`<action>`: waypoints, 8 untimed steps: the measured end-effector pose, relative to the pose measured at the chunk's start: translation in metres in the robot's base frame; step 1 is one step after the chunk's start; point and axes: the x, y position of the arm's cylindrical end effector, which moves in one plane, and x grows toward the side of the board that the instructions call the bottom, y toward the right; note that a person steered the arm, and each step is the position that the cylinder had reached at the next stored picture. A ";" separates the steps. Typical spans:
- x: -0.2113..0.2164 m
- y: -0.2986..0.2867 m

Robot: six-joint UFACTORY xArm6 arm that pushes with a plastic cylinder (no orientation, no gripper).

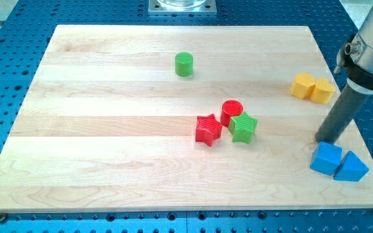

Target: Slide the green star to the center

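Observation:
The green star (243,126) lies a little right of the board's middle, touching a red cylinder (231,111) above-left of it. A red star (208,129) lies just to its left. My tip (322,140) is at the view's right, far right of the green star, just above a blue cube (326,158).
A blue triangular block (351,167) sits beside the blue cube near the board's right edge. Two yellow blocks (313,87) lie at the upper right. A green cylinder (184,64) stands at the upper middle. The wooden board (109,149) lies on a blue perforated table.

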 end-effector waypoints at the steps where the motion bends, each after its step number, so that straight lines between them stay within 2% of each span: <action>1: -0.011 -0.034; 3: -0.011 -0.092; 8: -0.007 -0.179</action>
